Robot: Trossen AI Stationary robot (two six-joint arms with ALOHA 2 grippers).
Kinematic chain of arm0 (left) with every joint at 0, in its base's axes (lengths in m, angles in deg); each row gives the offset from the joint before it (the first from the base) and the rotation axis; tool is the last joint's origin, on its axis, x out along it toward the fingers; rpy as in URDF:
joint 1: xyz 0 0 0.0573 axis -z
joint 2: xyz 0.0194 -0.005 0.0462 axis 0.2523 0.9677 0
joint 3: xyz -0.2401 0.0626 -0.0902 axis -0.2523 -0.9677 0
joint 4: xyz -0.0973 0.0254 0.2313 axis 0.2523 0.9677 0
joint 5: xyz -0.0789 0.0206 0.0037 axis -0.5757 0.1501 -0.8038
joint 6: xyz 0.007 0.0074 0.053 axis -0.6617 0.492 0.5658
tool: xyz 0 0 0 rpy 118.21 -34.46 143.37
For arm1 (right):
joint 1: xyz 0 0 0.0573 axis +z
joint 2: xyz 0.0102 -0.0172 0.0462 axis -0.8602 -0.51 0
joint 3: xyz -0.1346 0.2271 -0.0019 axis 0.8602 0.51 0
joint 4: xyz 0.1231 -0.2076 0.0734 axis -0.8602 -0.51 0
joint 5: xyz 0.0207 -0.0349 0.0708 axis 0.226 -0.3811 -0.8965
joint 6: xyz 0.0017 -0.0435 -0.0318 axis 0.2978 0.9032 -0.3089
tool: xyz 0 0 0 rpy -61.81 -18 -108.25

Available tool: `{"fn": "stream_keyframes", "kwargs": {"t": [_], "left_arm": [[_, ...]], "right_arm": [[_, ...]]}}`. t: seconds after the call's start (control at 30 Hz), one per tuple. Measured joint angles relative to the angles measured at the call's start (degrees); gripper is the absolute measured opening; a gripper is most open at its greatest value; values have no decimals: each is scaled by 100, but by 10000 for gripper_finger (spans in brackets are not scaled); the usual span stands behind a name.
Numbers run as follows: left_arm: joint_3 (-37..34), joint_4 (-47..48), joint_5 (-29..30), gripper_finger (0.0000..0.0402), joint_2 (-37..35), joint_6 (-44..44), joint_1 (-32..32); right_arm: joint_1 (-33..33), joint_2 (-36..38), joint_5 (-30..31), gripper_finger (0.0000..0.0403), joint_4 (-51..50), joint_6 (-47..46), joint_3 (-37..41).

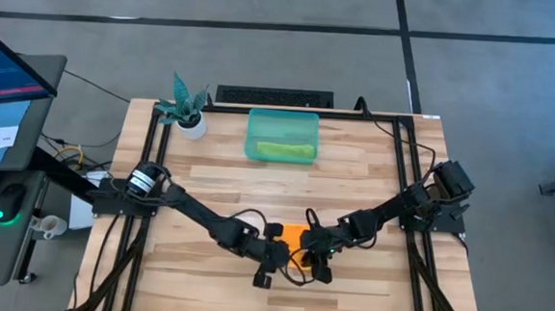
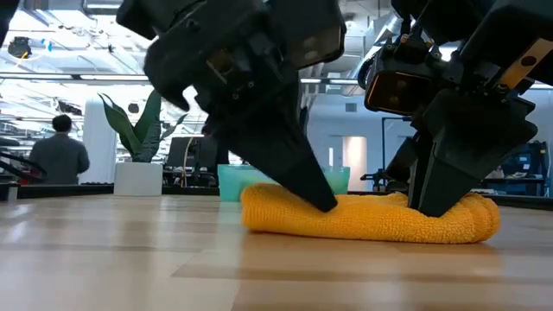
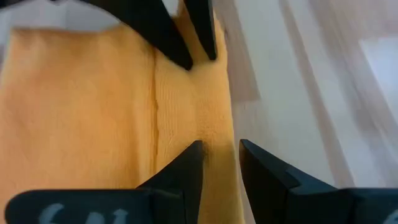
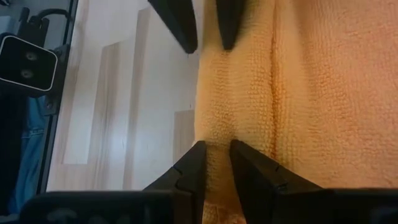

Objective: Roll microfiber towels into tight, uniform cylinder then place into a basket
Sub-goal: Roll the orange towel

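From above, both arms hide most of the orange towel [image 2: 371, 216] on the table's [image 1: 372, 181] near half. Left gripper [image 3: 216, 163] and right gripper [image 4: 215, 160] each have parted fingers at its folded edge. Green towel [image 1: 284, 150] lies in the basket [image 1: 260, 126]. No writing is legible.

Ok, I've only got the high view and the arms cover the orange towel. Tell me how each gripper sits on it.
Observer: The left gripper has its parted fingers at the rolled edge of the orange towel.
Operator: Now the right one.
Observer: The right gripper has its parted fingers at the same rolled edge, further along it.
Operator: Give me the roll's state.
Observer: In the low view it is a low, partly rolled bundle lying flat on the table.
Operator: Confirm the basket.
Observer: The basket already holds the green towel, rolled.
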Motion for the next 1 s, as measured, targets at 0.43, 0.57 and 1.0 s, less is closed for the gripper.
{"fn": "stream_keyframes", "kwargs": {"t": [0.43,0.57,1.0], "left_arm": [[-482,-227,-81,98,-35,-887,-94],[-488,-210,-89,98,-35,-1340,-92],[-503,-248,-57,98,-22,-1957,-90]], "right_arm": [[-81,-4,-223,103,-4,-569,0],[-144,-4,-295,110,-92,-795,0],[-366,31,-915,193,-111,-755,-1]]}}
